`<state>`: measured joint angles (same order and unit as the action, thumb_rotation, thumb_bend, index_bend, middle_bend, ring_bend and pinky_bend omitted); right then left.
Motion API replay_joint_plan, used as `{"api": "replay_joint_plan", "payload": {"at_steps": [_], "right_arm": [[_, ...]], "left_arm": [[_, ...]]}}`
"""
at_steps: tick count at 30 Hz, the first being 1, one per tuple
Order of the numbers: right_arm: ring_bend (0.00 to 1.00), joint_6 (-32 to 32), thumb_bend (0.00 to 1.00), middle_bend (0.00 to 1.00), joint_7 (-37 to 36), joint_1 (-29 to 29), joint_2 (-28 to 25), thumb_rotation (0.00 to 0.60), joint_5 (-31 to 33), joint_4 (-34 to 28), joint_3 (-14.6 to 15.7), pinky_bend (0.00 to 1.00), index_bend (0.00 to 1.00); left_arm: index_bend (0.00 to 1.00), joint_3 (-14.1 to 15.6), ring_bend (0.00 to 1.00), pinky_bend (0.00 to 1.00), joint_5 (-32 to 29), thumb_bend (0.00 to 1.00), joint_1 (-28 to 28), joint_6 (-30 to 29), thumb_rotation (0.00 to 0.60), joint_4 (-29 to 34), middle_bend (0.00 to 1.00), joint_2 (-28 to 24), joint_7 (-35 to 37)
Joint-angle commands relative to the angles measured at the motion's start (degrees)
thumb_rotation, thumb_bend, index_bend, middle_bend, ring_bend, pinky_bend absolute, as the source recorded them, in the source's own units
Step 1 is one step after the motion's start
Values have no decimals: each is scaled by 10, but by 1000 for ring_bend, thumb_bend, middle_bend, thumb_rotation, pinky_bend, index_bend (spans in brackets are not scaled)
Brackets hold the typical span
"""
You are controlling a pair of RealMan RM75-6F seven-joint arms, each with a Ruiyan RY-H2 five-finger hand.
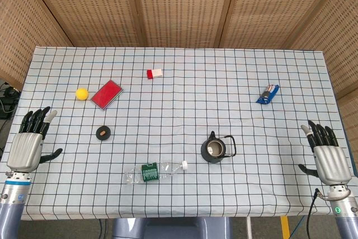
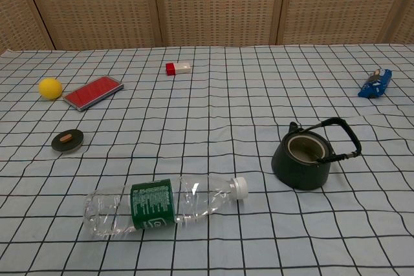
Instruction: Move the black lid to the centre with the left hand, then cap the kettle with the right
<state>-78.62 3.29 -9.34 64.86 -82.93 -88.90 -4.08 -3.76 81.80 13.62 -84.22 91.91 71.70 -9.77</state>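
Nothing of the task is judged to be done yet. Nearest the robot, the left hand [image 1: 29, 141] is seen at the near left edge of the table [image 1: 184, 65], fingers spread and apart, with nothing held; the right hand [image 1: 327, 152] is found at the near right edge in the same state, open and empty. Neither hand is shown in the chest view.

Just beyond them, a clear plastic bottle [image 2: 162, 205] with a green label is laid on its side near the front middle. A little further in, to the right of centre, the kettle [image 2: 304, 156] is stood upright with its mouth uncovered and its handle tipped to the right. The black lid [image 2: 68, 140] is set flat on the cloth at the left, well apart from the kettle and untouched by either hand.

Further back, a red flat case [image 2: 94, 92] and a yellow ball [image 2: 50, 88] are seen at the left, a small red and white block [image 2: 178, 68] toward the middle, and a blue packet [image 2: 376, 83] at the far right.

Both steps are left: the lid is yet to be carried to the centre by the left hand, and the kettle is yet to be capped by the right.
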Motion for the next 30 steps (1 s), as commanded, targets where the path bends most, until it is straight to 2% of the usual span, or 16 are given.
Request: {"api": "replay_joint_plan", "payload": {"at_steps": [1,9,13,15,20,25,30], "right_arm": [[0,1,242,0,1,0,0,600,-1,-1,1,0,92],[0,-2,242,0,-2,1,-3,600,-8,-10,4,0,93],[0,-2,242,0,-3,0,-4,600,-14,-11,6,0,92],[0,6,242,0,2,-3,1,600,-17,-8,10,0,92],[0,22,242,0,5,-8,6,600,-9,-2,10,0,92],[0,26,242,0,5,-10,6,600,-5,-1,10,0,93],[0,27,241,0,6,-9,3,600,-1,-2,9,0,93]], "left_arm": [[0,-1,0,0,-1,129,0,3,600,1,0,-1,-2],[0,-2,0,0,-3,130,1,14,600,3,0,-2,-5],[54,-3,0,0,-22,133,7,40,600,7,0,-1,-22],[112,-9,0,0,-45,138,30,89,600,-1,0,0,-40],[251,-37,0,0,-98,150,78,163,600,-26,0,12,-80],[282,-50,0,0,-148,218,122,235,600,-49,0,29,-113],[266,-54,0,0,-202,226,162,294,600,-69,0,50,-155]]}}
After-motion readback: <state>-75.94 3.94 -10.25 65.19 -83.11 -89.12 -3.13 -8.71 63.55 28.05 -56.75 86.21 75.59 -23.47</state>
